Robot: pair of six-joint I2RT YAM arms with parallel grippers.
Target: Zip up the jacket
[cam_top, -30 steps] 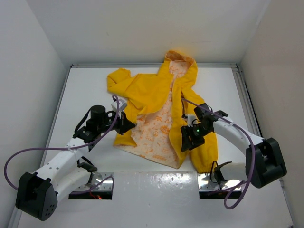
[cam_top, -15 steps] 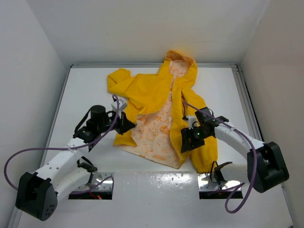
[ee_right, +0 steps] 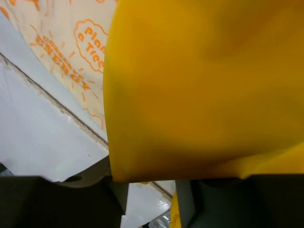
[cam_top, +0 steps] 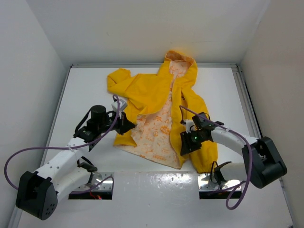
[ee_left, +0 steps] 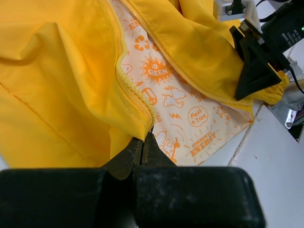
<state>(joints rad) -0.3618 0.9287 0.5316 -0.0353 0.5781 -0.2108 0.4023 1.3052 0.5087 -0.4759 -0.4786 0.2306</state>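
Tabletop (cam_top: pixel 85 85) bears jacket (cam_top: pixel 152 95) lengthwise, hood far; left fingers (ee_left: pixel 124 161) pinch hem; right fingers (ee_right: pixel 57 202) unclear.

Bare white worktop (cam_top: pixel 80 90) runs down the left and right of the frame and across the bottom. The bright-yellow hooded rain jacket (cam_top: pixel 147 92) fills the centre, with the left hand (cam_top: pixel 130 126) and right hand (cam_top: pixel 185 146) at its lower corners. White walls (cam_top: pixel 142 28) enclose three sides.

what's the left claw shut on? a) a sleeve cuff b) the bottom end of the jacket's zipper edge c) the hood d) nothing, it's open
b: the left wrist view shows the left claw pinching the jacket at the lower end of its zipper.
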